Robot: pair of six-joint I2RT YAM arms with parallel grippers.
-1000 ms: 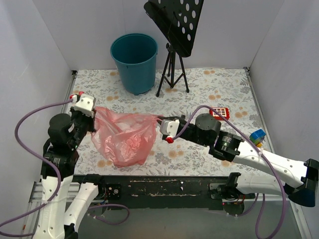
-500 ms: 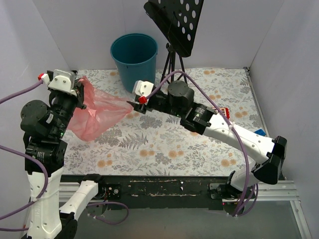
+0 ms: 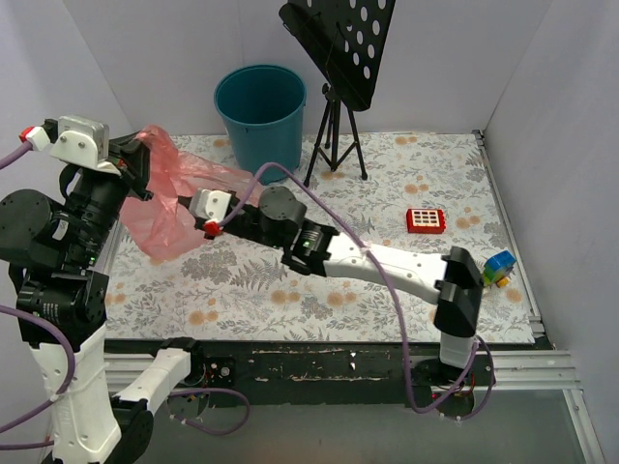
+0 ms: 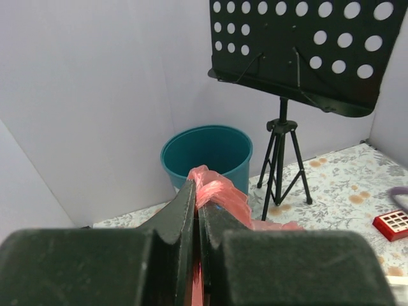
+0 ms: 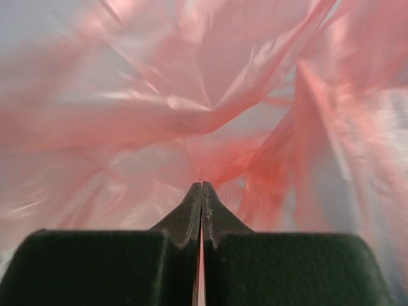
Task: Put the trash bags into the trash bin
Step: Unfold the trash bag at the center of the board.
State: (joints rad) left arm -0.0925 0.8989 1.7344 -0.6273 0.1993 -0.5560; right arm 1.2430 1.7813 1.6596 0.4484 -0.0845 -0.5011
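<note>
The left claw (image 4: 197,194) pinches a fold of the bag (image 3: 166,203), holding it high off the surface (image 3: 387,184), likely to clear the bin (image 3: 259,106) rim. The right claw (image 5: 201,191), pressed together on lower film, gathers the slack. The bag hangs left of the bin, not inside.

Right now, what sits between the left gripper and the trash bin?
Only the red bag pinched in the left gripper, then bare floral table up to the bin. The top view shows it.
</note>
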